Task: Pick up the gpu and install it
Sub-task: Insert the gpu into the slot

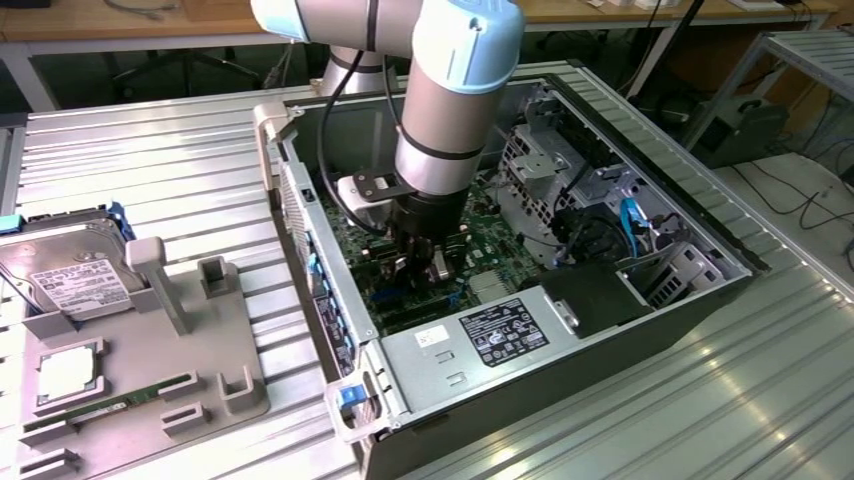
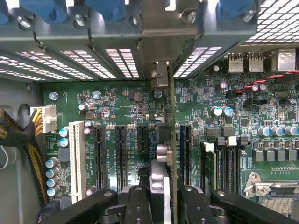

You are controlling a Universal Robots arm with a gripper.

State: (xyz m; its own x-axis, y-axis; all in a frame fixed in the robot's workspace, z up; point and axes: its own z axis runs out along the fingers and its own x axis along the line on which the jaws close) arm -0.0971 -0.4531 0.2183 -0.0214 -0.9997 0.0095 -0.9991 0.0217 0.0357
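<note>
The gpu (image 2: 172, 121) shows edge-on in the wrist view. Its thin green card stands upright over the motherboard (image 2: 121, 102), with its black block (image 2: 163, 131) on one face. Its silver end bracket (image 2: 161, 74) sits against the case's rear slot panel. My gripper (image 2: 164, 198) is shut on the card's near edge, one black finger (image 2: 138, 203) on each side. The card hangs in line with the black expansion slots (image 2: 120, 154); I cannot tell whether it touches one. In the exterior view the gripper (image 1: 420, 262) reaches down inside the open computer case (image 1: 667, 310).
A power supply (image 1: 494, 335) fills the case's near end, with drive cages (image 1: 547, 170) and cables at the exterior view's right. A grey fixture tray (image 1: 160, 370) outside the case holds a hard drive (image 1: 60, 275) and a memory stick (image 1: 100, 408). A braided cable bundle (image 2: 18, 140) runs beside the board.
</note>
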